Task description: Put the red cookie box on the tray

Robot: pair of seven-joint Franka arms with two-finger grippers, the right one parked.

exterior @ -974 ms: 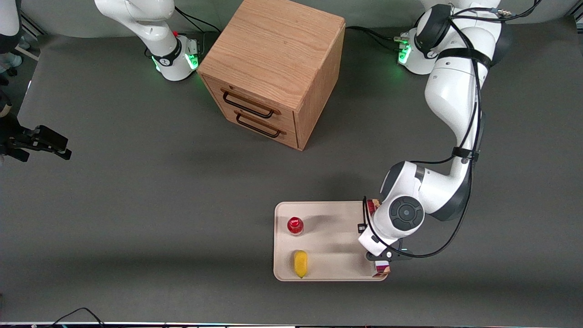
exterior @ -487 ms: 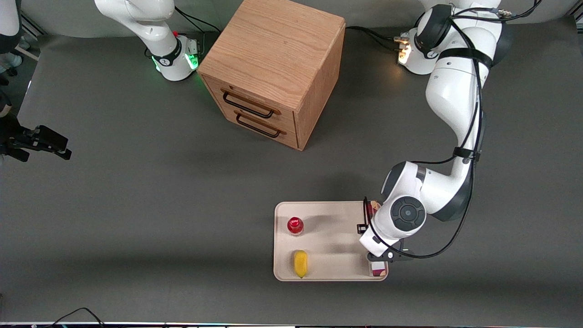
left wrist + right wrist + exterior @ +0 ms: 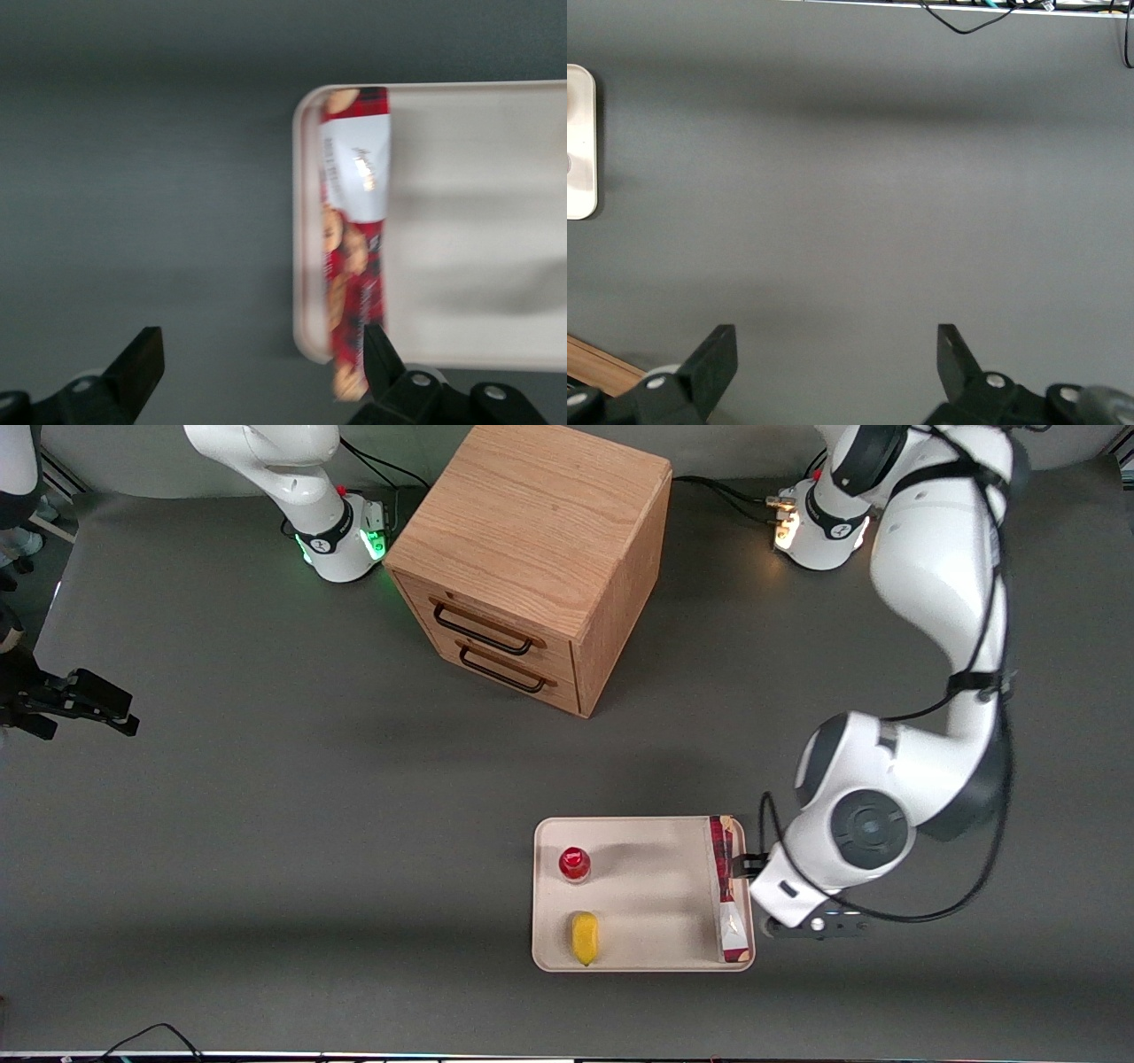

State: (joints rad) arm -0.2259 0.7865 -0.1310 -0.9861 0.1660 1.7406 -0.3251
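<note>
Already released: jaws wide, holding nothing, gripper [image 3: 257, 376] off the tray [image 3: 638, 895] at three o'clock, red cookie box [image 3: 726, 890] lengthwise twelve-to-six along that rim.

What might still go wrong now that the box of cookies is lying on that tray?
The red cookie box lies along the very edge of the tray, seemingly propped on its low rim; it might slide or tip off. The open hand hovers just beside that edge, so a careless move could nudge the box. The small red-capped bottle and yellow item sit well apart, so they seem safe.
</note>
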